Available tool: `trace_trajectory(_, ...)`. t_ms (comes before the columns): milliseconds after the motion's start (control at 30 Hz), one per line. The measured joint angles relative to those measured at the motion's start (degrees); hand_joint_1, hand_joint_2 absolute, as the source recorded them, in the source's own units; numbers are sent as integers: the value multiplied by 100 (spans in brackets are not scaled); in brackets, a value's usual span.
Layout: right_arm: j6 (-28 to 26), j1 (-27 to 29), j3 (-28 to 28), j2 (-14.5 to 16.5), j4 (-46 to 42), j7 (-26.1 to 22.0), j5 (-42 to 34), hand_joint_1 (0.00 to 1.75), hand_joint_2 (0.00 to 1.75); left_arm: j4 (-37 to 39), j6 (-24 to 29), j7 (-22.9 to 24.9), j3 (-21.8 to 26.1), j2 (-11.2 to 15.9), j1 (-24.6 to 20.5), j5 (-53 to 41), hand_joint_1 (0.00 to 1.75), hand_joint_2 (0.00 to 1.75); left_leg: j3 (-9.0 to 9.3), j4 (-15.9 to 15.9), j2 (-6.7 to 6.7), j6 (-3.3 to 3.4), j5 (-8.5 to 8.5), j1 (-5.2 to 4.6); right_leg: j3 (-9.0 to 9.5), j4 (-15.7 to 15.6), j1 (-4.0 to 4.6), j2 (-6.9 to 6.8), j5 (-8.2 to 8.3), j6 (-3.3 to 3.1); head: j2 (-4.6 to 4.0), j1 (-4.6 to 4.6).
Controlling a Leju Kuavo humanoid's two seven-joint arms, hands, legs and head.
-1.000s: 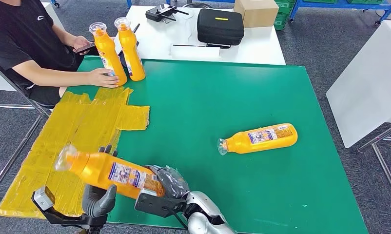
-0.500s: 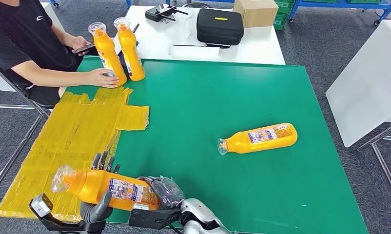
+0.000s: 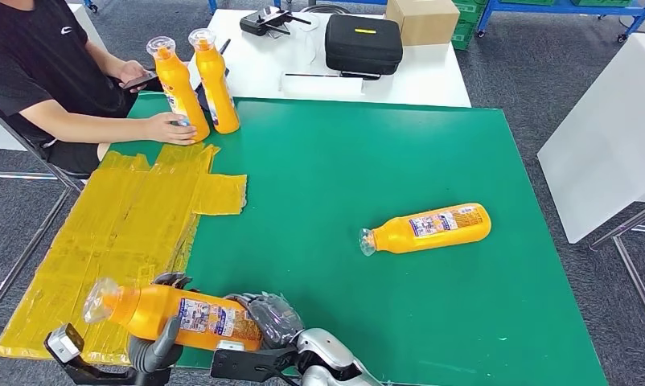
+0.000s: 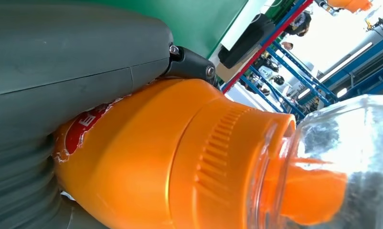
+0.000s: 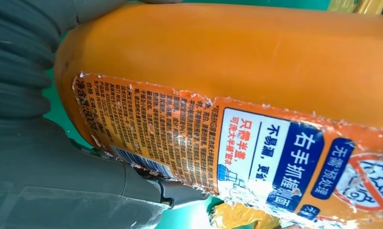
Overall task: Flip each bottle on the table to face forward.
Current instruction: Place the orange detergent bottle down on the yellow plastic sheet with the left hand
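- Orange plastic sits low at the left of my head view: the held bottle (image 3: 174, 312) lies nearly level above the near table edge, its clear cap toward the yellow tape patch (image 3: 118, 233). My left hand (image 3: 154, 347) cups it from beneath near the neck, fingers wrapped up around the body, while my right hand (image 3: 273, 318) clamps the base end. I judge the two-handed hold is there so the bottle can be tipped upright.
- In the same view, a second bottle (image 3: 426, 228) lies on its side right of centre on the green table (image 3: 343, 161), label up, untouched. Two upright bottles (image 3: 195, 80) stand at the upper left; a seated person's hand (image 3: 168, 128) rests against one.
- In the left wrist view, the bottle's shoulder (image 4: 146, 157) and ribbed collar fill the middle, pressed against my grey thumb (image 4: 70, 57), so that grip is firm.
- In the right wrist view, the printed label (image 5: 237, 143) faces the lens, torn along its edges, with grey hand parts closed around the base. Which face is the front I can't tell from here.
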Motion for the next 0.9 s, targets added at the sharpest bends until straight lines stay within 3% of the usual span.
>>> trace_trajectory(167,0,21,-86,-9,-74,-1,4,175,175,3,-24,-33,14,-31,-68,-35,175,175,1,0,0,0,0,0,2,0,0,0,0,0,0,-2)
trace_trajectory(200,-2,25,-97,-11,-90,-1,3,158,175,3,-26,-37,15,-32,-81,-43,175,175,1,0,0,0,0,0,2,0,0,0,0,0,0,-2)
trace_trajectory(300,-38,41,-145,-22,-169,6,-3,27,175,3,-10,-87,14,-33,-120,-142,175,175,1,0,0,0,0,0,1,0,0,0,0,0,0,-2)
trace_trajectory(333,-64,53,-169,-29,-212,25,-3,0,131,1,48,-152,14,-33,-135,-273,175,175,1,0,0,0,0,0,2,0,0,0,0,0,0,-2)
trace_trajectory(433,-138,171,-330,-92,-493,173,-2,0,0,-85,655,-648,14,-36,-170,-1383,175,175,0,0,-2,0,0,0,1,0,0,-1,0,0,0,-4)
trace_trajectory(533,-121,371,-678,-297,-1181,376,-92,0,0,-439,2050,-1251,12,-58,-236,-3357,175,175,2,1,-9,0,1,-1,6,0,-1,-7,0,0,0,-7)
trace_trajectory(667,221,583,-1417,-754,-2450,502,-297,0,0,-1018,3885,-1366,30,-104,-327,-5348,175,175,8,1,-10,3,2,-6,23,-1,-3,-11,4,4,0,-4)
trace_trajectory(733,383,661,-1742,-939,-2955,516,-346,0,0,-1217,4236,-1350,47,-109,-321,-5657,175,175,9,2,-7,5,4,-7,31,-1,-3,-8,7,7,0,-5)
trace_trajectory(900,417,816,-2075,-1126,-3599,514,-319,0,0,-1452,4494,-1369,69,-119,-303,-5850,175,175,8,3,-6,7,6,-7,47,-1,-3,-8,8,8,0,-8)
